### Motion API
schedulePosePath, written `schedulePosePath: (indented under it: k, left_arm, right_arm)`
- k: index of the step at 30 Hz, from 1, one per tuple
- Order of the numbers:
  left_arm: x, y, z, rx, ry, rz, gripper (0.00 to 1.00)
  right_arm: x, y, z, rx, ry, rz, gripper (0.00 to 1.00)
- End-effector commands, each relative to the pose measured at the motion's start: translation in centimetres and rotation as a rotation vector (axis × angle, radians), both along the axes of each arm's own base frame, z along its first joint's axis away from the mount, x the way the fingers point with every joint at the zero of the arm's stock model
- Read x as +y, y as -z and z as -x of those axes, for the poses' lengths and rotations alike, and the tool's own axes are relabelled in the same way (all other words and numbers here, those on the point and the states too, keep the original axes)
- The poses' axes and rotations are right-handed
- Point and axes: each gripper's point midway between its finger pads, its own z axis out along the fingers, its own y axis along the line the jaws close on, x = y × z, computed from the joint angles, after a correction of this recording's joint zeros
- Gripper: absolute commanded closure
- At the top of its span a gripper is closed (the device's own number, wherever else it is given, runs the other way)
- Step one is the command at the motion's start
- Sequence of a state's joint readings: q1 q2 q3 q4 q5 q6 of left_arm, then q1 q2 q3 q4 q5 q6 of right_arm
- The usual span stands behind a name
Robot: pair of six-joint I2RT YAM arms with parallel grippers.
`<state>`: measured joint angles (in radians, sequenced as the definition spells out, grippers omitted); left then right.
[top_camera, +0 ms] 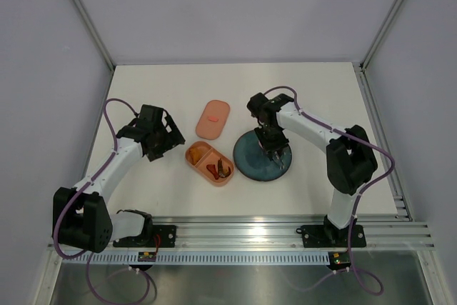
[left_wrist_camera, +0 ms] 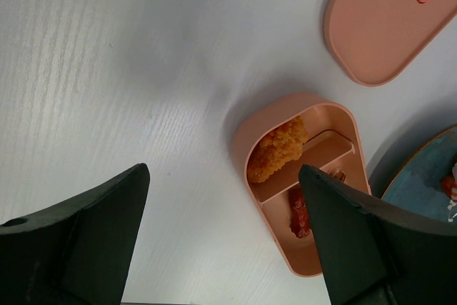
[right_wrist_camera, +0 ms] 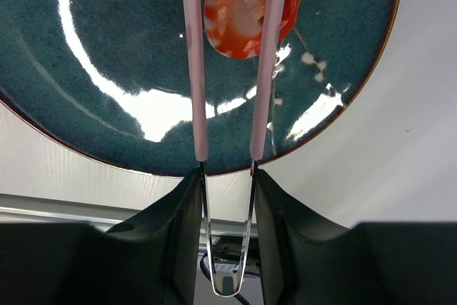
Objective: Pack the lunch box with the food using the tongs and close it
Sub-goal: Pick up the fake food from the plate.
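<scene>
The salmon-pink lunch box (top_camera: 209, 163) lies open in the middle, its rim (left_wrist_camera: 271, 123) showing in the left wrist view. One compartment holds an orange crumbed piece of food (left_wrist_camera: 278, 149); the other holds a red piece (left_wrist_camera: 298, 212) and a brown one (left_wrist_camera: 338, 175). The flat lid (top_camera: 213, 119) lies apart behind it. My left gripper (left_wrist_camera: 223, 169) hovers open and empty just left of the box. My right gripper (right_wrist_camera: 227, 183) is shut on the tongs (right_wrist_camera: 194, 69), whose pink arms straddle a red-and-white food piece (right_wrist_camera: 243, 5) on the plate.
A round teal plate (top_camera: 250, 158) sits right of the box, its glossy surface (right_wrist_camera: 107, 69) filling the right wrist view. White walls enclose the table on three sides. An aluminium rail (top_camera: 285, 230) runs along the near edge.
</scene>
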<state>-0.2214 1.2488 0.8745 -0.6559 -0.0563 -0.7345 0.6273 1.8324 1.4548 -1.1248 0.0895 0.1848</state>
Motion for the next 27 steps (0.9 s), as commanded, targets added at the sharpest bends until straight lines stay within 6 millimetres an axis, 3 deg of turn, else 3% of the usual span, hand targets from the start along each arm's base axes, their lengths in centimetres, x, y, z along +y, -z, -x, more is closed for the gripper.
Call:
schedulePosePath:
  k: [1, 7, 17, 22, 27]
  left_arm:
    - [-0.1, -0.8, -0.5, -0.048, -0.010, 0.009, 0.10]
    - [0.0, -0.8, -0.3, -0.047, -0.011, 0.006, 0.10]
    - [0.0, -0.5, -0.3, -0.046, -0.013, 0.007, 0.10]
    - [0.0, -0.5, -0.4, -0.044, -0.011, 0.005, 0.10]
    - [0.0, -0.5, -0.5, -0.044, -0.011, 0.005, 0.10]
  right_arm:
    - [0.0, -0.6, -0.9, -0.018, -0.017, 0.002, 0.61]
    - [0.2, -0.1, -1.2, -0.010, -0.014, 0.004, 0.68]
    - [1.0, -3.8, -1.9, -0.089, 0.015, -0.060, 0.98]
    - [1.7, -5.3, -1.5, -0.106, 0.019, -0.118, 1.00]
    - [1.4, -4.8, -1.1, -0.102, 0.029, -0.110, 1.00]
